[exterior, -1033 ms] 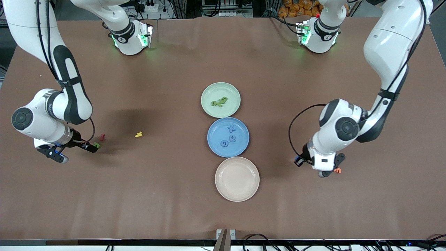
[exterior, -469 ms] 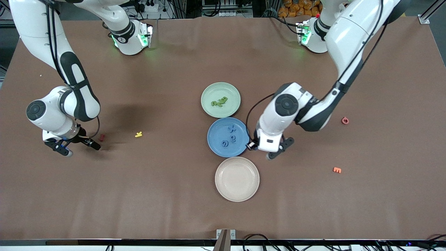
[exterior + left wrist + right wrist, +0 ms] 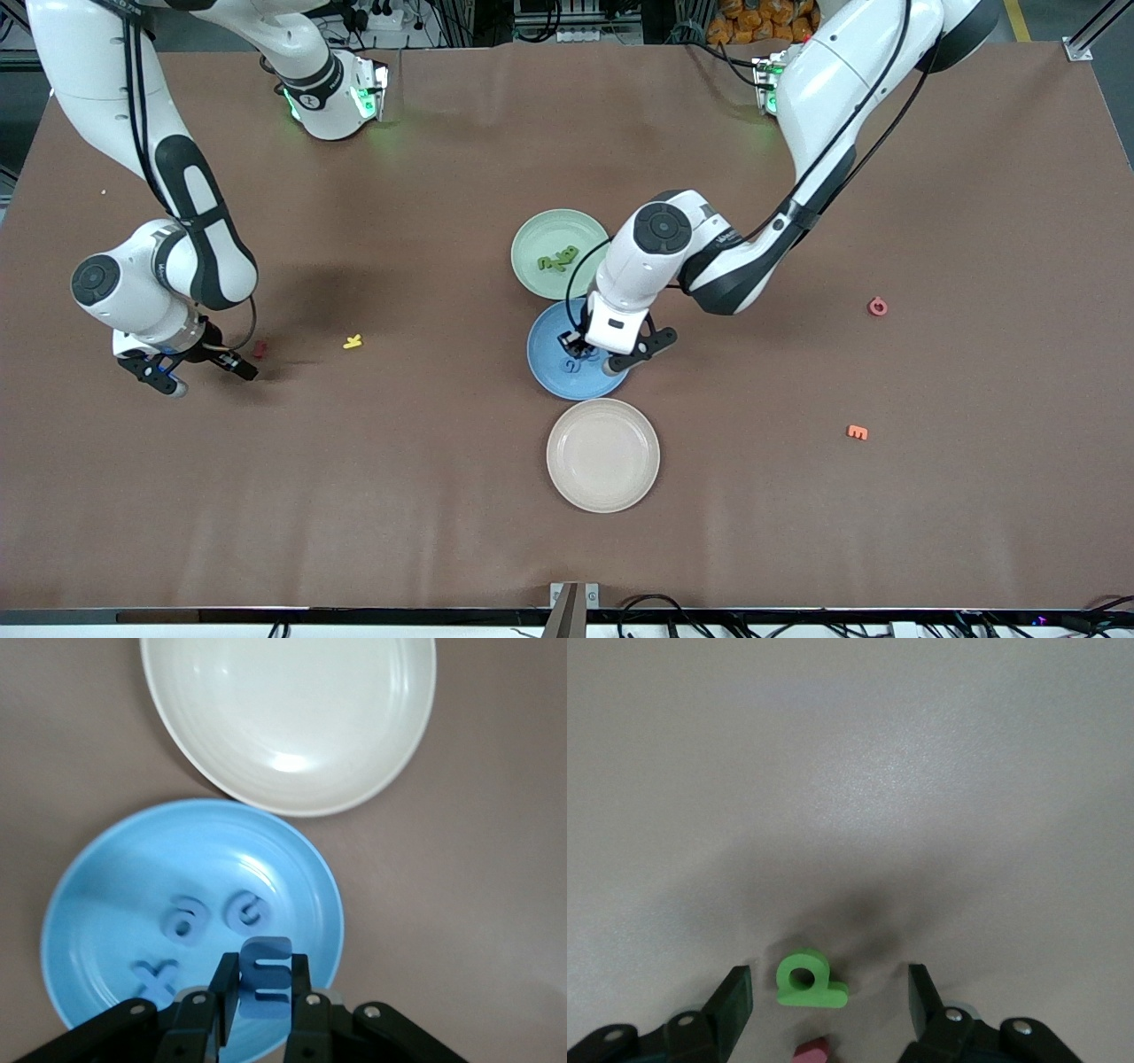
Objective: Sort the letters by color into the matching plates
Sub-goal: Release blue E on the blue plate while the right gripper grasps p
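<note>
Pinch work at the right arm's end of the table: right gripper (image 3: 202, 377) low over the surface, fingers (image 3: 735, 997) wide and straddling green letter (image 3: 808, 981), seemingly not yet touching it. Close squarely on its edges, centred, to stop the foam twisting out. Mind red letter (image 3: 811, 1050), just beside the green one; lift straight up and leave it lying. Ignore yellow letter (image 3: 353, 341) nearby. Then carry to green plate (image 3: 532, 232), already holding green letters (image 3: 558, 260), and release low over its middle.

Next to it, nearer the front camera, blue plate (image 3: 542, 365), with three blue letters (image 3: 186, 920) inside. Over it, left gripper (image 3: 263, 981) clamped on blue m (image 3: 266, 966), upright in the grip. Lower toward a bare patch of the dish, clear of the three, and open only when close, to land the light foam flat rather than bouncing over the rim. Avoid cream plate (image 3: 602, 496) just beside.
</note>
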Controlling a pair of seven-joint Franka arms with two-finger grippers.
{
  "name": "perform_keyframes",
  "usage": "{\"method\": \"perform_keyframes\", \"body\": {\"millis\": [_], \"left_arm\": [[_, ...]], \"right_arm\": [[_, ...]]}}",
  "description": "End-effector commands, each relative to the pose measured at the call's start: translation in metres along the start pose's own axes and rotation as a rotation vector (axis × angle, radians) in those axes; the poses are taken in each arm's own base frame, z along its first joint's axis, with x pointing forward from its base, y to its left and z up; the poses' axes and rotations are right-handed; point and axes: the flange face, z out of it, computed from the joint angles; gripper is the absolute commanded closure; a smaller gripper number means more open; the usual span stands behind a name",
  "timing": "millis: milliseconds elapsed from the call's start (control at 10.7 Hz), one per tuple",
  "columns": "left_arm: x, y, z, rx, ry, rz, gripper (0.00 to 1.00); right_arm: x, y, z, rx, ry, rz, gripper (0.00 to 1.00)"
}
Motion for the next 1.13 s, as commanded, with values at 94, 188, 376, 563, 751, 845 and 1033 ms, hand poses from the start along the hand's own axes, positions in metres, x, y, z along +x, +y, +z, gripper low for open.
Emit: {"method": "perform_keyframes", "body": {"millis": [94,188,376,563,751,845,1033], "left_arm": [[-0.009,0.014,0.001,-0.05,0.004,0.008,0.42],[-0.012,0.013,0.004,-0.042,0.025,0.046,0.0],[-0.004,0.01,0.005,-0.029,0.055,0.05,0.0],[0.012,0.006,-0.003,-0.016,0.111,0.096,0.0],[0.024,-0.004,-0.008,0.085,0.143,0.193,0.0],[0.041,-0.01,-0.023,0.133,0.151,0.247,0.0],[0.082,-0.029,-0.053,0.218,0.145,0.341,0.0]], "right_arm": [[-0.002,-0.004,0.007,0.012,0.0,0.008,0.27],[0.001,-0.005,0.006,0.016,0.006,0.009,0.27],[0.002,-0.007,0.008,0.014,0.005,0.007,0.28],[0.003,-0.01,0.01,0.013,0.001,0.002,0.48],[0.002,-0.011,0.01,0.013,-0.002,-0.001,0.85],[0.002,-0.013,0.008,0.015,-0.001,-0.005,1.0],[0.005,-0.02,0.001,0.025,-0.017,-0.014,1.0]]}}
